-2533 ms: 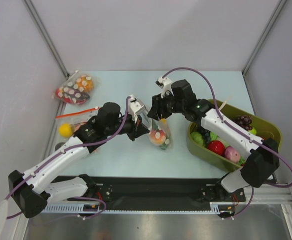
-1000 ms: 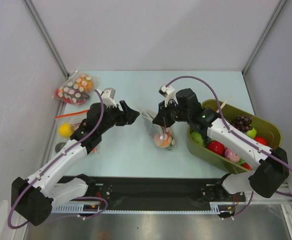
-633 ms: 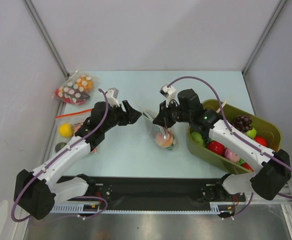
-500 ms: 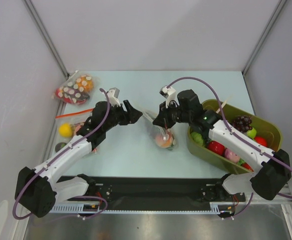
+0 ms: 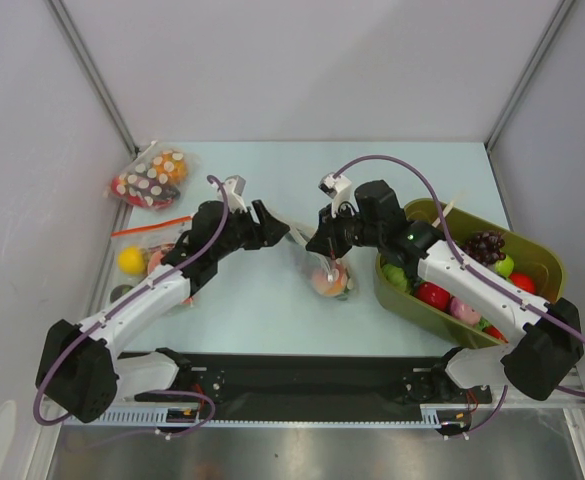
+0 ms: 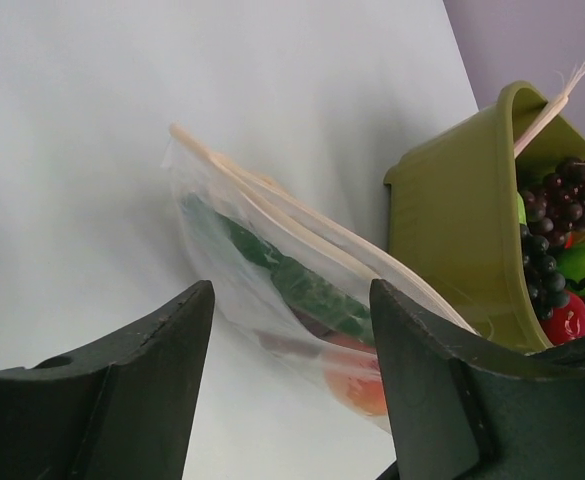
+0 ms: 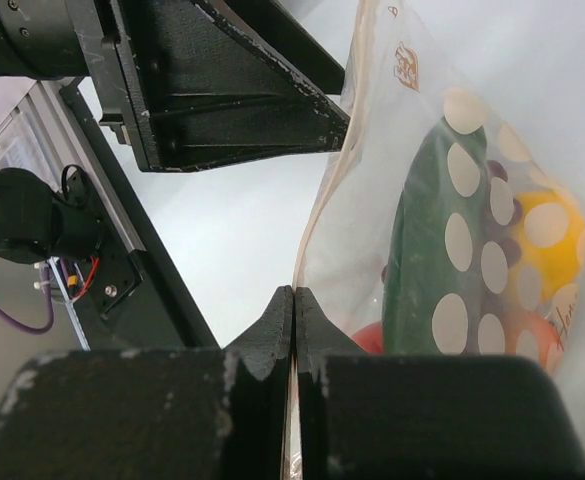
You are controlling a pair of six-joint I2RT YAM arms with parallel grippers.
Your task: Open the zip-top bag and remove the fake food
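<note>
1. The zip-top bag [image 5: 326, 268] hangs over the middle of the table [image 5: 272, 170], just left of the olive bin [image 5: 532, 245]. Its mouth is uppermost and the fake food [image 5: 324, 282] sags in its lower end.
2. The right gripper [image 7: 293, 300] is clamped on one top edge of the bag.
3. The left gripper [image 6: 290, 292] stands wide open just left of the free lip, touching nothing. The bag's top strip runs slantwise across its gap.

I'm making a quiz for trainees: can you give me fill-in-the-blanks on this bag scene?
The right gripper is ___ on the bag.
The left gripper is ___, near the bag.
The bag's dots are ___.
The long piece inside it is ___.
Missing words: shut; open; white; green.
</note>
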